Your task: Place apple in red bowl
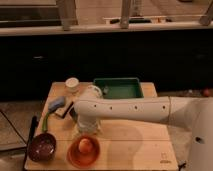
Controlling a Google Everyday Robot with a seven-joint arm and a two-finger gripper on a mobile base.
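The apple, small and orange-yellow, lies inside the red bowl at the front of the wooden table. My gripper hangs at the end of the white arm, just above and behind the bowl and close over the apple. Whether it touches the apple is unclear.
A dark purple-brown bowl sits left of the red bowl. A green tray stands at the back, with a white cup to its left. A blue object and a green stick-like thing lie on the left side.
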